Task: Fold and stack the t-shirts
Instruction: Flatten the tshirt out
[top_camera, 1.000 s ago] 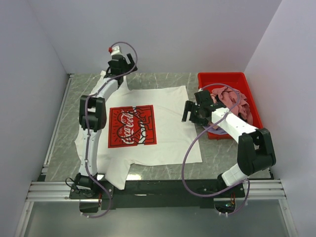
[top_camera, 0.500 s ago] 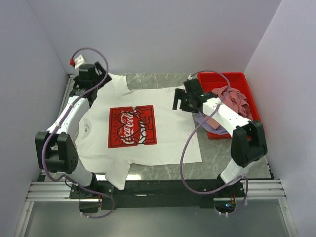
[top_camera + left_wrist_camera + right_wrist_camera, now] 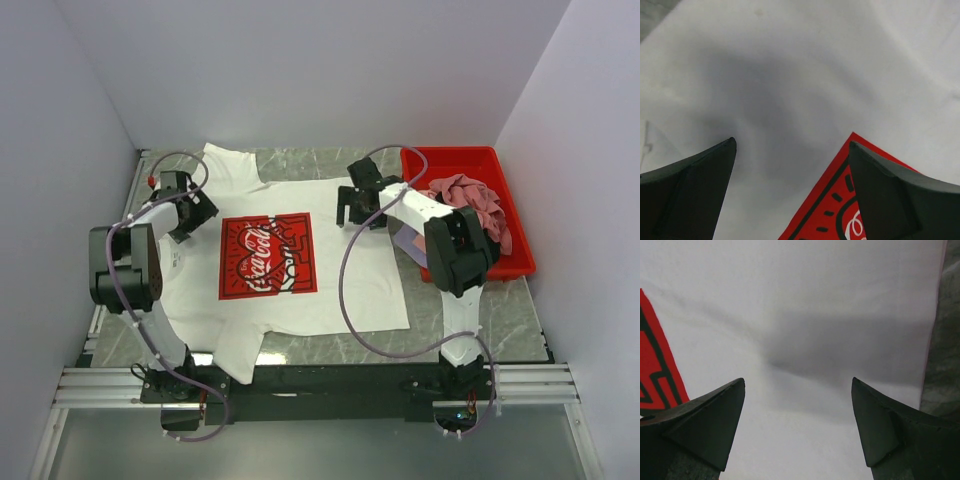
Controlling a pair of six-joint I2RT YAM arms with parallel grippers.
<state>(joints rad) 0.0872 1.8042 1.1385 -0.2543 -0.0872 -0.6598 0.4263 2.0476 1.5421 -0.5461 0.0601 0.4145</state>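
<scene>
A white t-shirt (image 3: 340, 270) with a red square Coca-Cola print (image 3: 267, 255) lies spread flat on the table. My left gripper (image 3: 192, 212) is open just above the shirt's shoulder, left of the print; the left wrist view shows white cloth (image 3: 805, 75) and a corner of the print (image 3: 832, 210) between the jaws. My right gripper (image 3: 355, 208) is open over the shirt's far right part; the right wrist view shows white cloth (image 3: 805, 315) and the hem edge. A crumpled pink tee (image 3: 465, 195) lies in the bin.
A red plastic bin (image 3: 512, 258) stands at the right edge of the marble-patterned table (image 3: 460, 310). Grey walls close in the left, back and right sides. A metal rail runs along the near edge.
My left gripper has swung from the far back down to the shirt's left shoulder. My right gripper has moved left and farther, from beside the bin onto the shirt.
</scene>
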